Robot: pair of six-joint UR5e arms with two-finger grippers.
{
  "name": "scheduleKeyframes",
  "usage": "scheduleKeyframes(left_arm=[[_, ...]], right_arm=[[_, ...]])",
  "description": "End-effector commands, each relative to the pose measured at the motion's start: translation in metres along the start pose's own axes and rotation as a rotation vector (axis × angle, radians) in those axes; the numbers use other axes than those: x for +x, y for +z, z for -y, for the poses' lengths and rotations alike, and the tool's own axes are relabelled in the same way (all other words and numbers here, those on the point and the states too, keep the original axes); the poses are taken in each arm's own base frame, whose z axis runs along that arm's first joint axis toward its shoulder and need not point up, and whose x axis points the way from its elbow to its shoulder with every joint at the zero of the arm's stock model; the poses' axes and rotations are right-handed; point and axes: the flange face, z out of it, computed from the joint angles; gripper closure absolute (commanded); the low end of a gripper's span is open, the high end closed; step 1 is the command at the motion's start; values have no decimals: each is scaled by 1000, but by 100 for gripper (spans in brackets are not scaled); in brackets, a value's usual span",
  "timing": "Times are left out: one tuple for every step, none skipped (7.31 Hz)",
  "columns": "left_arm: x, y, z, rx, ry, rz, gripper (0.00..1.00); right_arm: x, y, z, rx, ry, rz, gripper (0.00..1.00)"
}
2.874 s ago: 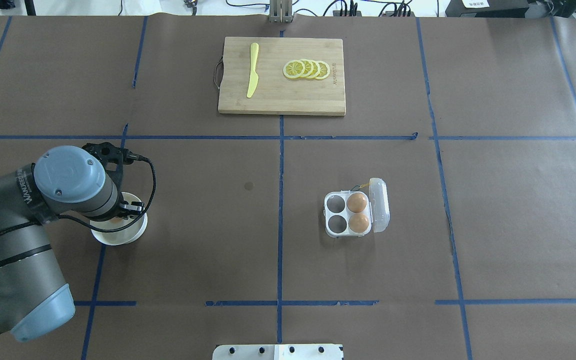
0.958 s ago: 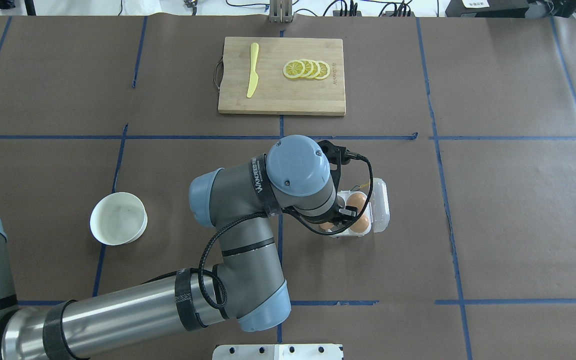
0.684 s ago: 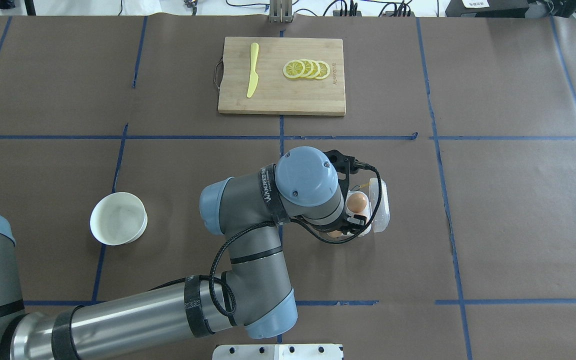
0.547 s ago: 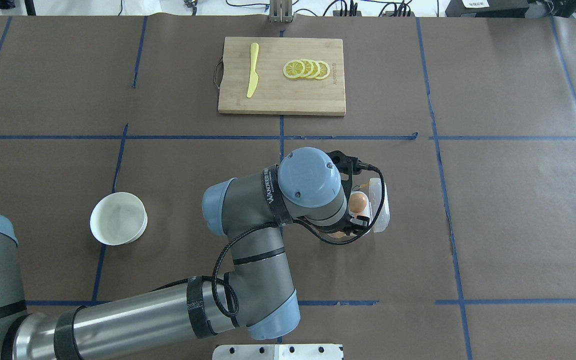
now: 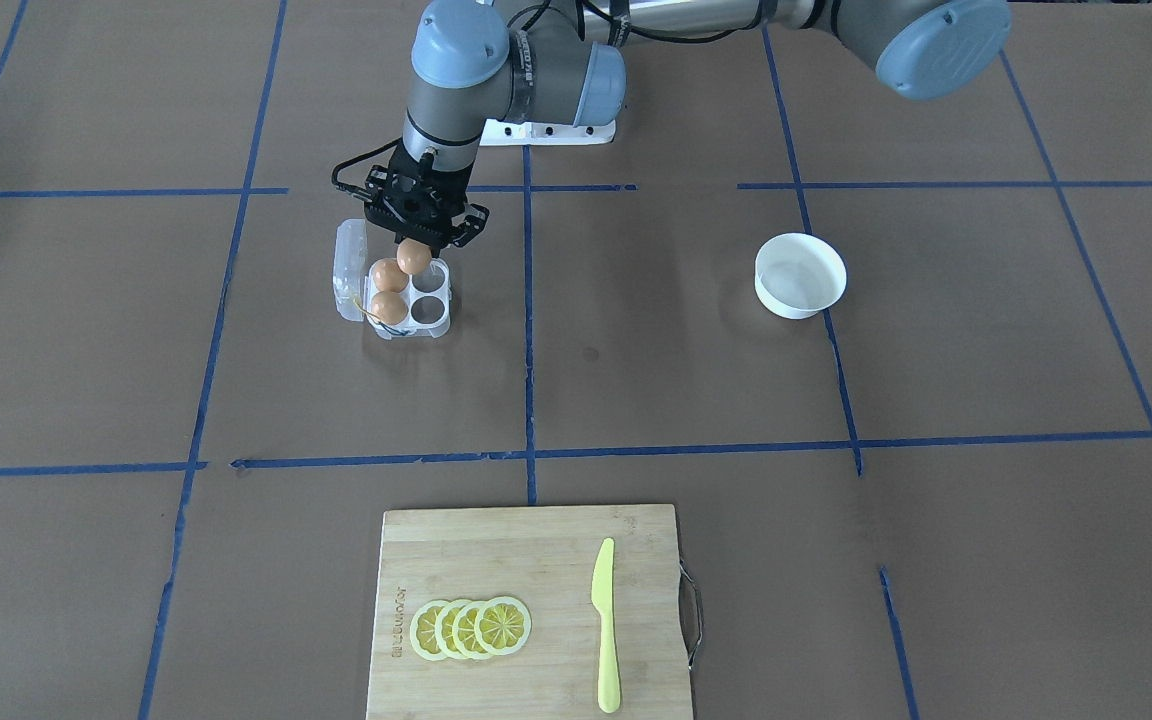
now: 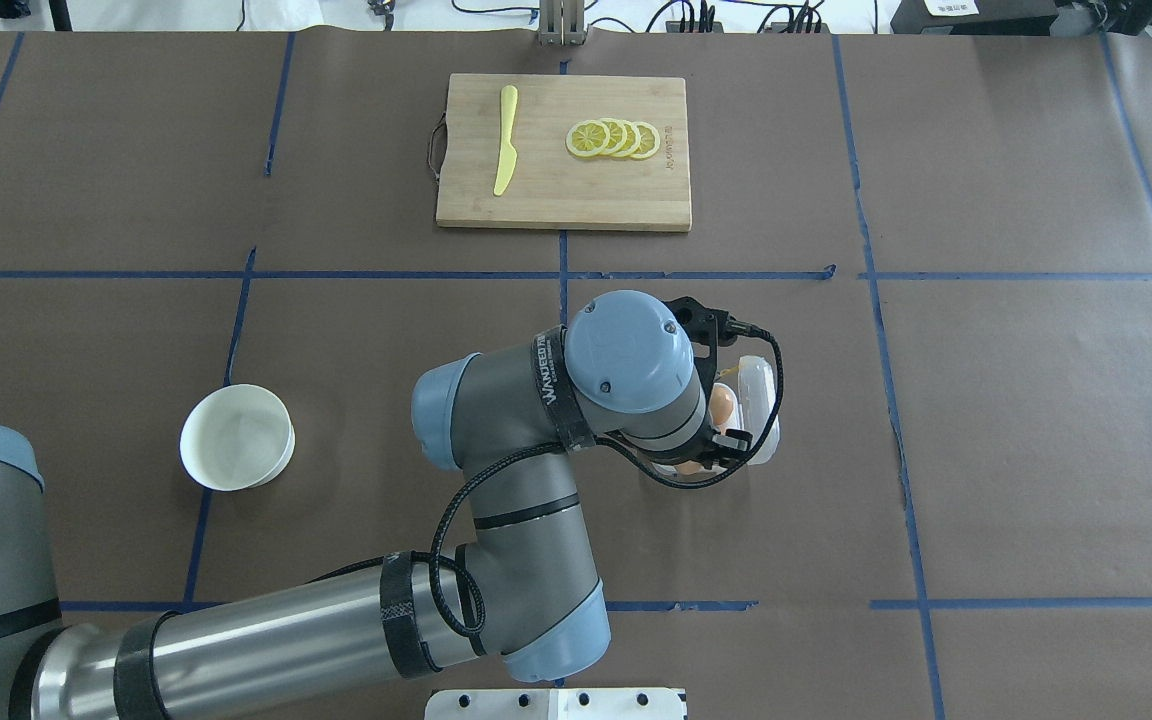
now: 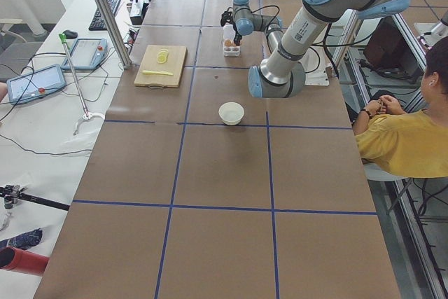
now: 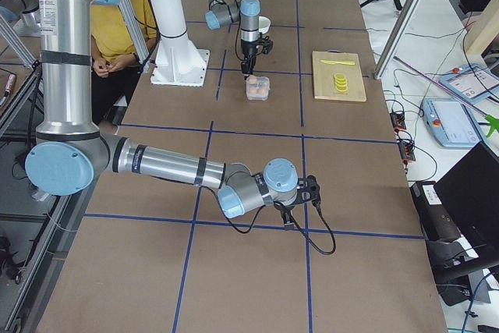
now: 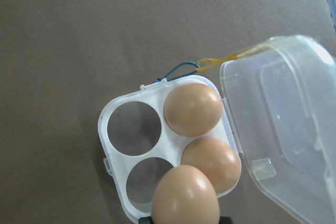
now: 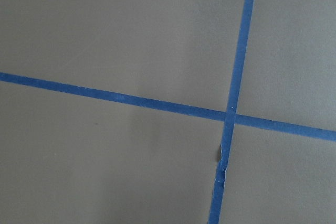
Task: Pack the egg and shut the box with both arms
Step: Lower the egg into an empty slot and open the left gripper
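Observation:
My left gripper [image 5: 414,246] is shut on a tan egg [image 5: 413,261] and holds it just above the clear four-cell box [image 5: 433,324]. In the left wrist view the held egg [image 9: 185,195] hangs over the near empty cell [image 9: 146,178]. Two more eggs [image 9: 192,109] fill the cells by the open lid [image 9: 283,124]. A yellow string [image 9: 231,56] runs from the hinge. In the overhead view my left arm hides most of the box [image 6: 762,452]. My right gripper [image 8: 284,207] shows in the exterior right view and at the top edge of the exterior left view, low over bare table; I cannot tell if it is open.
An empty white bowl [image 5: 800,276] stands on the robot's left side. A wooden cutting board [image 5: 526,620] with lemon slices [image 5: 471,627] and a yellow knife [image 5: 606,625] lies at the table's far edge. A person in yellow [image 7: 409,141] sits beside the table.
My left arm carried the egg from the white bowl over to the box. In the last second it shifted a little further right, covering more of the box.

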Motion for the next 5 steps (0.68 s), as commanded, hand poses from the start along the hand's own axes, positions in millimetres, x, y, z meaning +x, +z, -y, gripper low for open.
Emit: scheduleKeyframes(left_arm=[[1, -4, 1, 17, 2, 0, 96], [1, -4, 2, 23, 2, 3, 75], [-1, -3, 3, 35, 0, 12, 16], [-1, -3, 3, 35, 0, 13, 1], [-2, -2, 2, 36, 0, 15, 1]], right_arm=[[-1, -1, 0, 2, -2, 0, 0], [-1, -1, 0, 2, -2, 0, 0], [-1, -1, 0, 2, -2, 0, 0], [-1, -1, 0, 2, -2, 0, 0], [-1, -1, 0, 1, -1, 0, 0]])
